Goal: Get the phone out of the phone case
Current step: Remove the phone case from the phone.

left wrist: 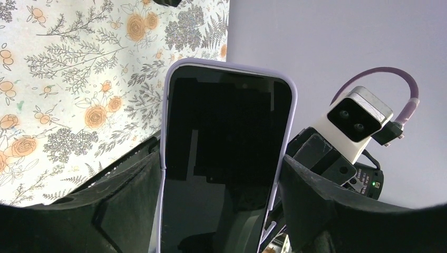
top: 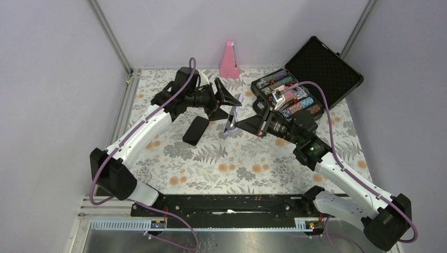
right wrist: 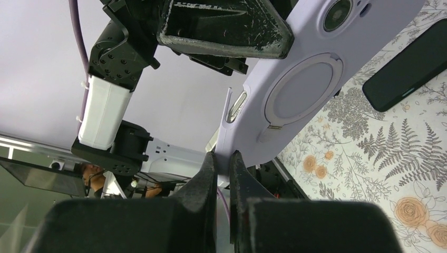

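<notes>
Phone [left wrist: 226,158] is seen in its lilac phone case [right wrist: 300,89], held clear of the table [top: 237,163], above the middle and toward the far edge.

Left gripper [top: 226,105] is set wide across the phone case. One finger [left wrist: 126,195] is pressed to each long side, and the dark screen is turned toward the left wrist camera. The upper end of the phone stands out beyond the fingertips.

Right gripper [right wrist: 223,163] is brought in from the right side, its jaws drawn fully together on a thin lip of the phone case at the lower edge. The back of the case, with its round ring and camera cut-out, is turned toward the right wrist camera.

The phone is not yet separated from the case.

A black flat object [top: 196,130] is lying on the table just left of the held phone. An open black box [top: 321,68] is placed near the far right corner, and a pink object [top: 229,60] at the far edge.
</notes>
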You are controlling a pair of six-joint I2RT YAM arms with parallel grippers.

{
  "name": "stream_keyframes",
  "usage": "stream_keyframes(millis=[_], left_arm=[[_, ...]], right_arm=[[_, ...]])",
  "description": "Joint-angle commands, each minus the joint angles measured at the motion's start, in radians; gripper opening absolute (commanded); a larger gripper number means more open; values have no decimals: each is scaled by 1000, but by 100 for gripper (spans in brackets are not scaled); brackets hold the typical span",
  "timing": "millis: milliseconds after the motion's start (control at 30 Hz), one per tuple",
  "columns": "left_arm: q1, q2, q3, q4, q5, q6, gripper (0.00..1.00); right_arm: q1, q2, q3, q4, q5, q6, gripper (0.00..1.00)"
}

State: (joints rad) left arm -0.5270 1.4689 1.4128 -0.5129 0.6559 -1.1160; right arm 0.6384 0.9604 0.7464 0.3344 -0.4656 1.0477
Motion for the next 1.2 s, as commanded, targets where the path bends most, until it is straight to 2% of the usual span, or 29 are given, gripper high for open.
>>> stream_keyframes(millis=[0,167,267,367,533,667,800,933,1167], left_arm=[[-15,-13,2,117,81,-97,0],[33,-55,-41,105,6,-65,0],[50,-48,-48,81,9,-35,0],[50,-45,-60,92,10,-38,0],[50,-39,-68,126,25,-64,0],[50,-38,-68,129,21,-71,0],[53,-42,-80,145,-15,-98,0],[55,-49,-106,207,-41,-169,0],[52,-78,-130,236,-120,-248,0]], right_arm=[[20,-1,18,-14,-40,-99,0],[20,-31,65,-362,164,-241,0],[20,-12,95,-476,225,-274,0],[24,22,108,-505,245,-276,4],[38,72,129,-541,259,-287,21],[51,104,154,-581,256,-309,29],[74,110,181,-638,298,-316,32],[111,107,198,-718,421,-316,33],[183,97,179,-705,546,-329,33]])
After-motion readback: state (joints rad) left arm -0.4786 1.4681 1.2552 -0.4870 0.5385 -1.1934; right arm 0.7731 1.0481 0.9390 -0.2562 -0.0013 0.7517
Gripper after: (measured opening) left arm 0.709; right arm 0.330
